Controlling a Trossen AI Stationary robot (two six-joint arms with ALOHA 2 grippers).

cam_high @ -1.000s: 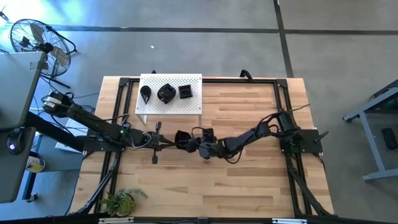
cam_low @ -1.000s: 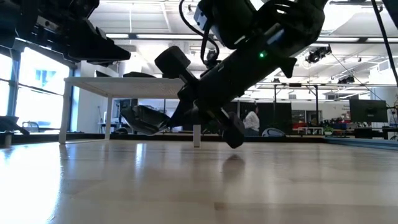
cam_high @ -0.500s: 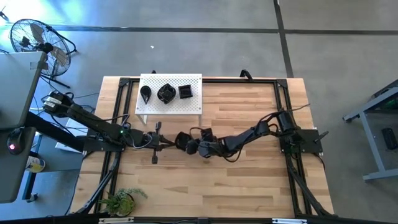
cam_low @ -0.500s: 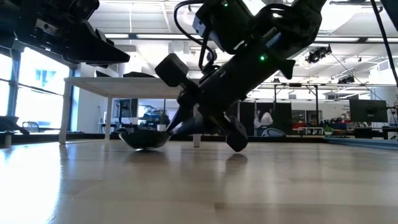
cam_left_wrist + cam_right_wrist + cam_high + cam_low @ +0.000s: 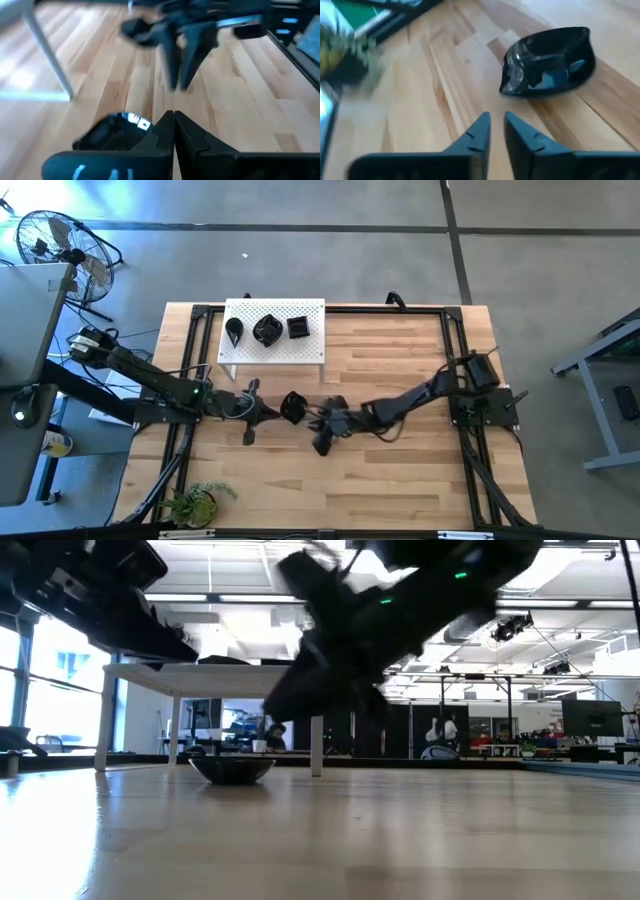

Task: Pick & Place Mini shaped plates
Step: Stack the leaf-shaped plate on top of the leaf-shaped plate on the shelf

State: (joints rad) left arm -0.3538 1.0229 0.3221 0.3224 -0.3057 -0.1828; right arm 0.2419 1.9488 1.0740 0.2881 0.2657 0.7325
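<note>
Wooden desk [image 5: 400,460] carries one glossy black dish [image 5: 293,406]; right end effector [image 5: 322,442], narrowly parted, empty, could knock it swinging.

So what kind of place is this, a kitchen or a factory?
Probably a robotics lab or workshop. A wooden workbench carries two robot arms, it stands on a bare concrete floor beside a floor fan, and more desks and monitors fill the big hall behind.
</note>
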